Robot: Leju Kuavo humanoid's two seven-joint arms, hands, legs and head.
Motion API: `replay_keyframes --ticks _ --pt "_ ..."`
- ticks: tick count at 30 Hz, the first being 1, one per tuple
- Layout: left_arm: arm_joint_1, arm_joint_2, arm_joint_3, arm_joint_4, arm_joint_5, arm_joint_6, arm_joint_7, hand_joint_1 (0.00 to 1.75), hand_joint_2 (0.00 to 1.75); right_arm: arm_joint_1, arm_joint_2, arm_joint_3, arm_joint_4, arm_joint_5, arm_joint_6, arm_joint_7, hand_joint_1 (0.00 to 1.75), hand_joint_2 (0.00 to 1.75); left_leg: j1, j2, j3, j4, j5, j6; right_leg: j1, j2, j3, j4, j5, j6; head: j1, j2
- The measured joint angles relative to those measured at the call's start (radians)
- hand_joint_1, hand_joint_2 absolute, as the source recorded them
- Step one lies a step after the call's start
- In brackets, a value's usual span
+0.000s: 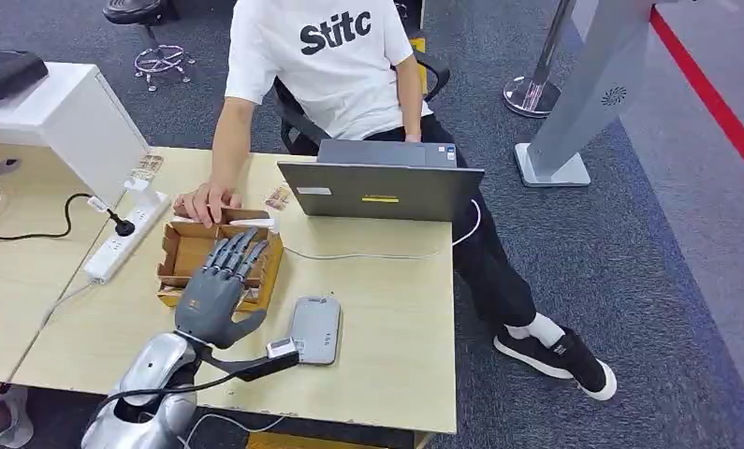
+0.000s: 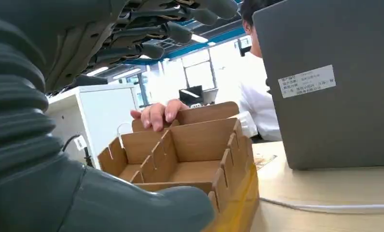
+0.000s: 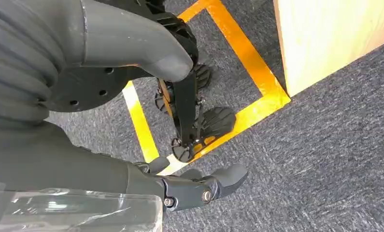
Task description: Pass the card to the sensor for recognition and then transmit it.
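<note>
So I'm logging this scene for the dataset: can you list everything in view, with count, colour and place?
table: 1, light wood, centre
box: 1, brown cardboard with dividers, under the left hand
sensor: 1, grey, on the table beside the box
laptop: 1, grey, open, far table edge
power strip: 1, white, left of the box
cabinet: 1, white, far left
person: 1, white shirt, seated behind the laptop, hand on the box's far edge
left hand: grey, fingers spread over the box
right hand: dark, hanging above grey carpet
</note>
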Motion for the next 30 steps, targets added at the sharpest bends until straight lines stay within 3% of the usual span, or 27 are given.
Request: replay_keyframes --ticks 8,14,21,26,30 --pt "0.027 -0.009 -0.017 0.006 0.002 0.037 -0.030 0.00 1.75 -0.001 0.000 -0.005 0.000 0.004 -0.003 -0.003 0.00 1.75 0.000 0.000 0.000 0.000 0.000 0.000 0.000 0.000 0.000 0.000 0.000 0.000 0.000 0.000" --pt "0.037 -0.013 -0.039 0.037 -0.097 0.046 -0.001 0.00 1.75 -0.002 0.002 -0.013 0.000 0.013 -0.003 -0.010 0.00 1.75 0.000 0.000 0.000 0.000 0.000 0.000 0.000 0.000 0.000 0.000 0.000 0.000 0.000 0.000" --pt "0.054 0.030 -0.041 0.084 -0.226 0.162 0.084 0.00 1.75 -0.002 0.002 -0.015 0.000 0.028 -0.002 -0.008 0.00 1.75 0.000 0.000 0.000 0.000 0.000 0.000 0.000 0.000 0.000 0.000 0.000 0.000 0.000 0.000" --pt "0.061 0.071 -0.021 0.125 -0.217 0.209 0.065 0.00 1.75 -0.001 0.002 -0.015 0.000 0.036 0.003 -0.008 0.00 1.75 0.000 0.000 0.000 0.000 0.000 0.000 0.000 0.000 0.000 0.000 0.000 0.000 0.000 0.000" --pt "0.061 0.077 -0.003 0.140 -0.235 0.217 0.063 0.00 1.75 -0.002 0.002 -0.016 0.000 0.040 0.005 -0.009 0.00 1.75 0.000 0.000 0.000 0.000 0.000 0.000 0.000 0.000 0.000 0.000 0.000 0.000 0.000 0.000"
